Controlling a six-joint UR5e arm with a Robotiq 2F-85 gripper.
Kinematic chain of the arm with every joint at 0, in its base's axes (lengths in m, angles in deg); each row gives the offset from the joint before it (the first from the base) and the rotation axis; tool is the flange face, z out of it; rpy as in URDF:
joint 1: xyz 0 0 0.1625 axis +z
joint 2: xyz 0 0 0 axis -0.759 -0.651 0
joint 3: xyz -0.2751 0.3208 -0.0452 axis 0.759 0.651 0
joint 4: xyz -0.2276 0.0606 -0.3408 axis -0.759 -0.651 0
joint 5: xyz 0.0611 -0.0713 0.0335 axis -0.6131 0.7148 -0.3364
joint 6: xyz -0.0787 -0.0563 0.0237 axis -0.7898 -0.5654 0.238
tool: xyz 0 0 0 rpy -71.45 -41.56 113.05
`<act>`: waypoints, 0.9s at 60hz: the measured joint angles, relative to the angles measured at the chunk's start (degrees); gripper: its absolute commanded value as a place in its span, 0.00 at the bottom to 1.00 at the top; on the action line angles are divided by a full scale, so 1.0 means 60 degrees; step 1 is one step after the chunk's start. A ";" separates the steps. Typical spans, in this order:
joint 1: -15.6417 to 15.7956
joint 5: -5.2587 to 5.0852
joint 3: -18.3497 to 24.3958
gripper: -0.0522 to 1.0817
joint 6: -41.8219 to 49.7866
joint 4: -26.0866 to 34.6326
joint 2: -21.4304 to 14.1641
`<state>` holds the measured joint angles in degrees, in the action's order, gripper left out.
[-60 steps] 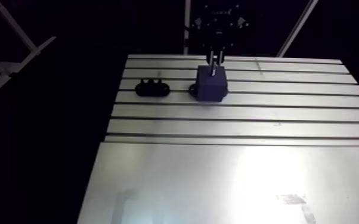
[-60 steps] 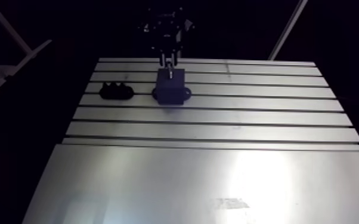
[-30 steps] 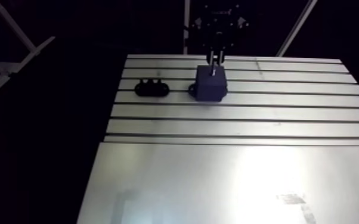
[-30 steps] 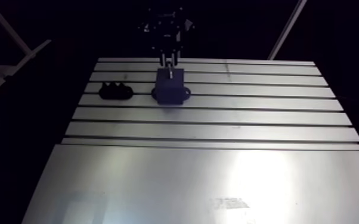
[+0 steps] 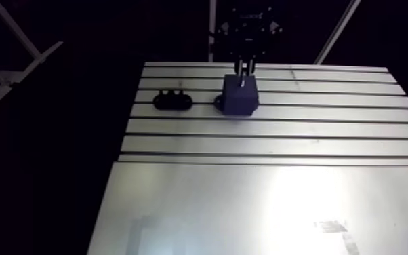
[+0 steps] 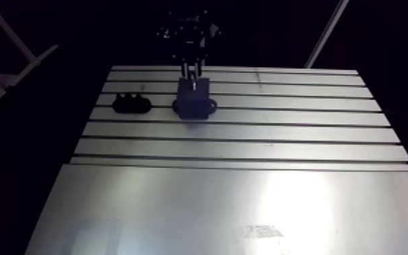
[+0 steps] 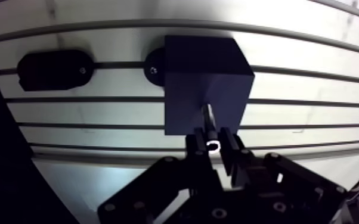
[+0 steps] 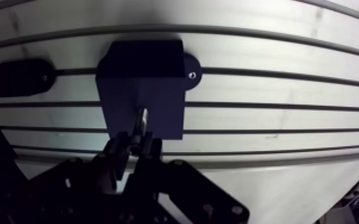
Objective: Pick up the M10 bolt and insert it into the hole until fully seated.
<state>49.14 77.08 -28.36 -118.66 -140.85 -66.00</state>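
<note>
A dark square block (image 7: 203, 77) stands bolted to the slotted table (image 5: 281, 129). In the wrist view my gripper (image 7: 213, 146) is shut on the M10 bolt (image 7: 209, 125), a shiny shank held between the two fingers (image 7: 195, 149). The bolt points down at the block's top face, and its tip meets a small hole in that face. I cannot tell how deep the tip sits. In the arm view the gripper (image 5: 246, 68) hangs just behind and above the block (image 5: 240, 95).
A low black oval holder (image 7: 53, 70) lies on the table beside the block, also visible as the holder (image 5: 173, 101) in the arm view. A smooth bright plate (image 5: 261, 210) covers the table's near half. The table's left edge drops into darkness.
</note>
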 measured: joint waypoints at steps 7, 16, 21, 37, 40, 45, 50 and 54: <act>-0.0004 -0.0001 -0.0021 1.00 0.0003 -0.0001 0.0000; -0.0013 -0.0001 -0.0059 1.00 0.0006 -0.0002 0.0000; -0.0017 -0.0005 -0.0076 1.00 0.0013 -0.0005 -0.0001; -0.0018 -0.0009 -0.0120 0.61 0.0035 -0.0014 0.0000; -0.0019 -0.0006 -0.0122 0.35 0.0036 -0.0016 -0.0001; -0.0019 -0.0003 -0.0126 0.10 0.0034 -0.0016 -0.0004; -0.0025 0.0003 -0.0133 0.05 0.0027 -0.0016 -0.0017; -0.0027 0.0010 -0.0135 0.05 0.0025 -0.0016 -0.0031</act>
<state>48.98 77.14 -29.17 -118.50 -140.95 -66.18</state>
